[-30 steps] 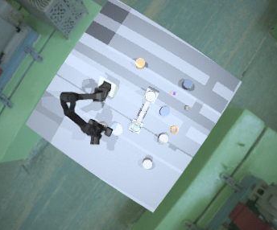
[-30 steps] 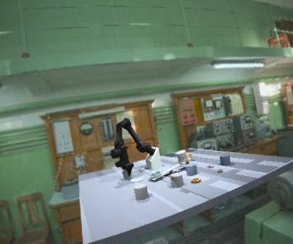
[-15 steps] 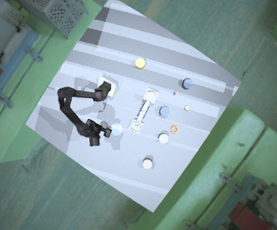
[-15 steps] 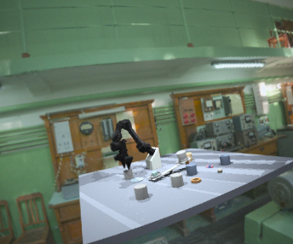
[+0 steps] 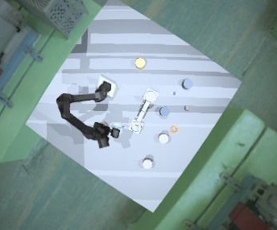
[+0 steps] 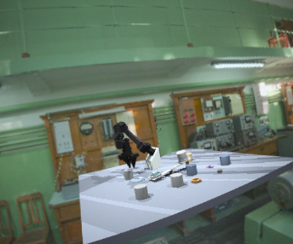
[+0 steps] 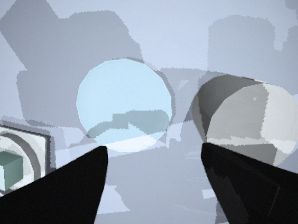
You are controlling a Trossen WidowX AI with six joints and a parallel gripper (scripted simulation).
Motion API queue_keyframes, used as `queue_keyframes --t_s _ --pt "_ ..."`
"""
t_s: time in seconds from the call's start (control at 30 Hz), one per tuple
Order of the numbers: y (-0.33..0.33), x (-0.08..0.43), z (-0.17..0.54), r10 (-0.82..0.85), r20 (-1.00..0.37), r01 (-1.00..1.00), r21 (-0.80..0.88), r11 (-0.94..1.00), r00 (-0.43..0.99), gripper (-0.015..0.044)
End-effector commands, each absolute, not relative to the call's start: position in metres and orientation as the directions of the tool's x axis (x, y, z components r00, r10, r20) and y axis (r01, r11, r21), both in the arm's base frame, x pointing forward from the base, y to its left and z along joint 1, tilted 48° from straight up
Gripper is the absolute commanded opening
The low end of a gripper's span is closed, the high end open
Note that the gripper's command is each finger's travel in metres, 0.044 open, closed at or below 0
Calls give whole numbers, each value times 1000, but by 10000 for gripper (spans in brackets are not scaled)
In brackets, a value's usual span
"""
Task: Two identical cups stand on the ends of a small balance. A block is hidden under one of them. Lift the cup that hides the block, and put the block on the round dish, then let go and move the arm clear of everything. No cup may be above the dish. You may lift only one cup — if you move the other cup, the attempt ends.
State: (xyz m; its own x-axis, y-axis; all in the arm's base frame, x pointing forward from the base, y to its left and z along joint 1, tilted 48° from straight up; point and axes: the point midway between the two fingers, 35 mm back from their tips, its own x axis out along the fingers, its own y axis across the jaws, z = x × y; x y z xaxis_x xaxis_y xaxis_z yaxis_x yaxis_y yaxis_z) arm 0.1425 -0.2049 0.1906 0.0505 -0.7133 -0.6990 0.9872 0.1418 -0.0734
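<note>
A teal block (image 5: 136, 126) (image 6: 155, 174) (image 7: 11, 171) sits uncovered in the near end of the white balance (image 5: 143, 112). One cup (image 5: 150, 96) (image 6: 180, 155) stands on the balance's other end. The other grey cup (image 5: 104, 123) (image 6: 128, 174) (image 7: 250, 120) stands on the table beside the pale blue round dish (image 5: 117, 127) (image 6: 137, 180) (image 7: 122, 95), apart from it. Nothing is on the dish; a shadow crosses it. My gripper (image 6: 131, 166) (image 7: 154, 152) is open and empty, above the table near the dish and the grey cup.
White cylinders (image 5: 163, 138) (image 5: 147, 163), blue cylinders (image 5: 164, 111) (image 5: 188, 84) and a yellow cylinder (image 5: 140, 63) stand around the balance. An orange ring (image 5: 171, 129), a small brown piece (image 5: 187, 108) and a small blue-and-red piece (image 5: 174, 93) lie beyond it.
</note>
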Motion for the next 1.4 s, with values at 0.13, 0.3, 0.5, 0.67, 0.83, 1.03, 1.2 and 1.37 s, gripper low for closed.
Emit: queue_keyframes --t_s 0.13,0.3,0.5,0.67,0.83,1.03,1.2,1.37 --pt "-202 190 176 -686 -727 994 -57 94 24 260" --pt "-188 243 151 -676 -737 999 -43 30 -11 260" --pt "-161 297 121 -721 -690 998 -40 -50 -64 260" --pt "-153 309 113 -736 -673 997 -35 -64 -70 260" --pt "-157 309 110 -736 -673 997 -34 -64 -70 260" --pt "-165 308 102 -736 -673 997 -34 -64 -70 260" --pt "-171 308 97 -736 -673 997 -34 -64 -70 260" --pt "-177 308 92 -736 -673 997 -34 -64 -70 260"
